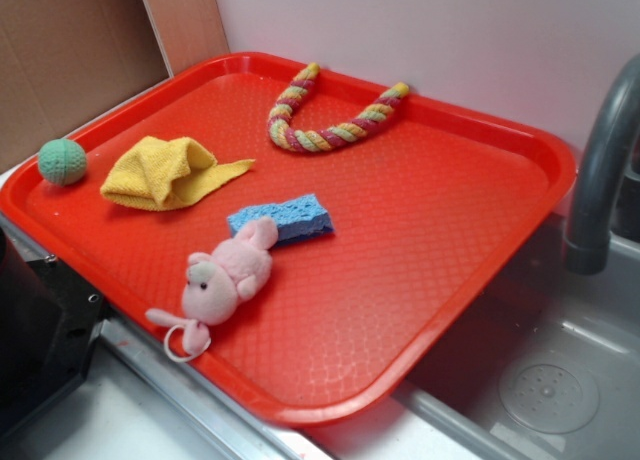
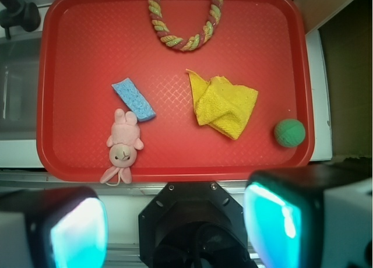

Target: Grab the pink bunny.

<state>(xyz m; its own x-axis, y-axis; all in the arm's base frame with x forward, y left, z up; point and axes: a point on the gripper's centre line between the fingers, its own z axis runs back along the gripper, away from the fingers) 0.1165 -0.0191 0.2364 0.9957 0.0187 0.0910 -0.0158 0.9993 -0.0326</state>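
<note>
**Desk:** What does the overhead shot give us?

**Photographer:** A red tray [image 2: 52, 58] beside a steel sink [image 1: 560, 380], five things on it. The pink bunny [image 2: 123, 147] lies near the tray's front edge, towards the sink side, head nearest the rim and feet pointing inward. Its whitish cord loop [image 1: 186, 342] trails from the ears at the rim.

**Desk:** Anything crowding it?

**Photographer:** Only the blue sponge [image 2: 133, 99] — its corner looks to be touching the bunny's feet, or just short of them. The yellow cloth [image 2: 224, 106] is bunched near the middle, the green ball [image 2: 289, 133] sits towards the front corner away from the sink, and the striped rope toy [image 2: 183, 23] curls along the back edge. All three are well apart from the bunny.

**Desk:** And the robot?

**Photographer:** The gripper [image 2: 175, 224] hangs high, back from the tray's front edge. Its two fingers fill the bottom corners of the wrist view, set wide apart, nothing between the jaws.

**Desk:** So how far along is the grab?

**Photographer:** By my reading, barely begun. The bunny lies untouched — the whole job is left: travel over it, drop, close, lift. The sponge is the one neighbour close enough to get caught up in the grip.
</note>
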